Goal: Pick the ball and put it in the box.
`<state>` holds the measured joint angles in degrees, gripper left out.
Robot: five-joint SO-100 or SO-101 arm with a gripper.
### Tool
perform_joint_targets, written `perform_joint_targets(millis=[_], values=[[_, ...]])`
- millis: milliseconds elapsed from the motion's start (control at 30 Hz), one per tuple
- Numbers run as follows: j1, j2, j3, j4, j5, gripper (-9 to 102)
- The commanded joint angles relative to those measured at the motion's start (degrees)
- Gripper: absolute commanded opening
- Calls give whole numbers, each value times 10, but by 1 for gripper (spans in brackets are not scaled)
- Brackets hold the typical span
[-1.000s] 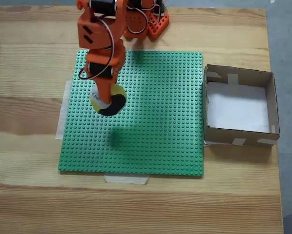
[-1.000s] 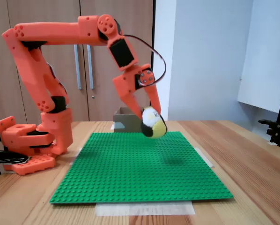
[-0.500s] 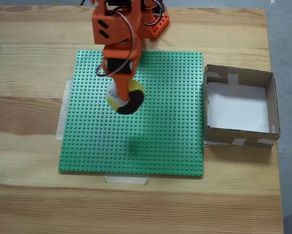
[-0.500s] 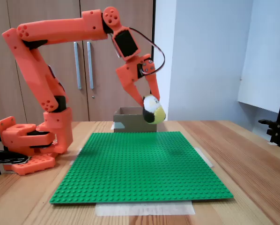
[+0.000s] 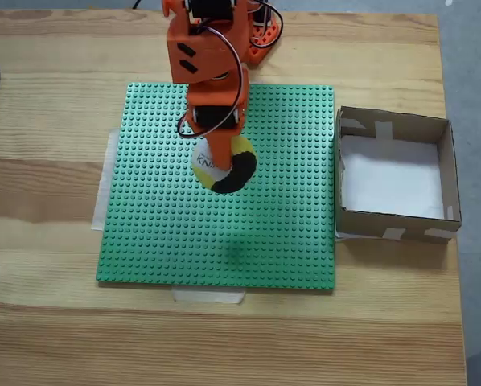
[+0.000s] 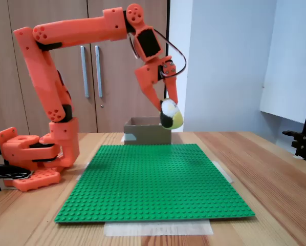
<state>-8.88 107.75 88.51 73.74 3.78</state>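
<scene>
Both fixed views: ball point(image 6: 171, 114) clamped in end effector point(image 6: 168, 110) (held aloft).

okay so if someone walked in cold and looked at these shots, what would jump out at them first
The bright orange arm, arching up from its base at the table's left in the side fixed view. Its end effector holds the ball in the air above the green studded baseplate. In the top-down fixed view, the box sits right of the baseplate.

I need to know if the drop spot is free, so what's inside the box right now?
The box shows a bare white bottom in the top-down fixed view; its near wall hides a thin strip of floor. The ball hangs in the claw over the green baseplate.
</scene>
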Motion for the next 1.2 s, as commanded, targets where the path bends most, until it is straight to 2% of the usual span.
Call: perform_joint_targets(millis=[0, 433, 1167], values=[[-23, -9, -57, 10, 1, -1], [-135, -47, -134, 25, 35, -1], [-249, -147, -257, 58, 49, -1]])
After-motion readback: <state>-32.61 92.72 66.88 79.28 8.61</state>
